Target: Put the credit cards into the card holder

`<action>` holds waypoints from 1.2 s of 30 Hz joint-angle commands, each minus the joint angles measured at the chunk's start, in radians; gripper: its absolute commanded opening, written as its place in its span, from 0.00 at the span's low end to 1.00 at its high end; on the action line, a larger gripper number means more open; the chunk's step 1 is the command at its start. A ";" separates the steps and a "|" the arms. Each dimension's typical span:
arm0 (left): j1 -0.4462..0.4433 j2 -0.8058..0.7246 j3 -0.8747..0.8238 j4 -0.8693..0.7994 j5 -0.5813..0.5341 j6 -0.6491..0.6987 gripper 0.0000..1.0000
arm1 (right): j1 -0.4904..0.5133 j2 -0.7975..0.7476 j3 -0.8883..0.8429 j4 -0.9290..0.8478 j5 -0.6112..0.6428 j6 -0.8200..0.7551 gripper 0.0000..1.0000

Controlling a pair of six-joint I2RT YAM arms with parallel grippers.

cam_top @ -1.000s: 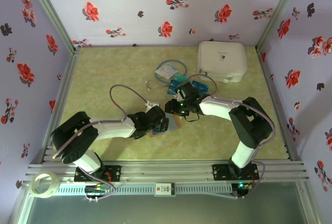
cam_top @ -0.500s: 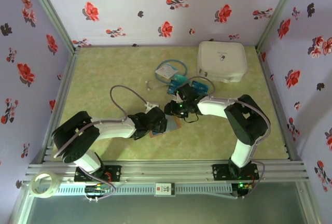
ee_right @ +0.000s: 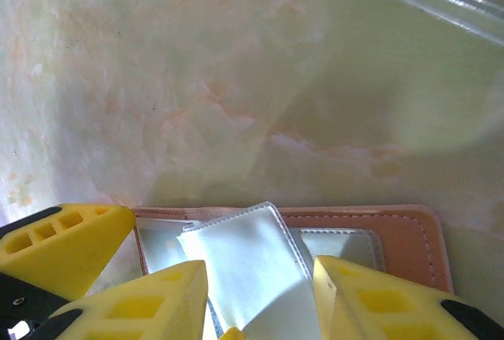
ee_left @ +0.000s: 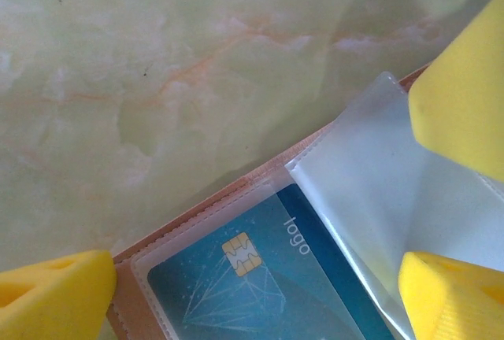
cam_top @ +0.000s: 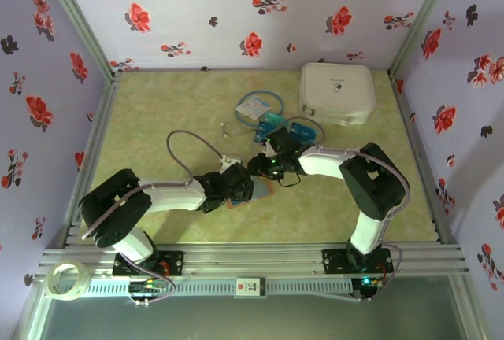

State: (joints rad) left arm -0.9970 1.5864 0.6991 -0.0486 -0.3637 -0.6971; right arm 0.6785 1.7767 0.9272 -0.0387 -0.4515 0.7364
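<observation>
Pale green marbled desk (cam_top: 157,120) within floral walls. The open card holder (ee_left: 236,198) lies at centre, a teal card (ee_left: 268,285) in its clear sleeve. Left gripper (ee_left: 260,293) jaws wide open over it; right gripper (ee_right: 260,293) jaws part open over a clear sleeve flap (ee_right: 244,265). Remaining credit cards (cam_top: 277,126) lie just beyond.

White shells and black joints are seen on both arms; grey cables are looped alongside. Claw fingers (ee_right: 370,301) are yellow, seemingly plastic.

One wallet (cam_top: 260,190) lies open under both tools, one card (ee_left: 268,277) in its sleeve. Beyond the right tool (cam_top: 264,168): a few loose cards (cam_top: 285,129), one packet (cam_top: 253,107), one white case (cam_top: 337,92).
</observation>
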 commanded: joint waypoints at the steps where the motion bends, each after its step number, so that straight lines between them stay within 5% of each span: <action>1: -0.003 0.003 -0.029 -0.015 -0.011 -0.012 0.93 | 0.009 -0.012 -0.015 0.002 -0.023 0.008 0.40; 17: -0.003 -0.046 -0.084 -0.017 -0.012 -0.009 0.90 | -0.005 -0.034 -0.001 -0.007 0.016 0.003 0.41; 36: -0.003 -0.037 -0.096 0.007 -0.012 -0.005 0.89 | 0.038 0.030 0.033 -0.014 -0.083 -0.025 0.40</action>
State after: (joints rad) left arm -0.9970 1.5421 0.6338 0.0013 -0.3733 -0.6968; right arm 0.7048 1.7920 0.9329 -0.0422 -0.5007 0.7319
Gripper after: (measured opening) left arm 0.892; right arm 0.404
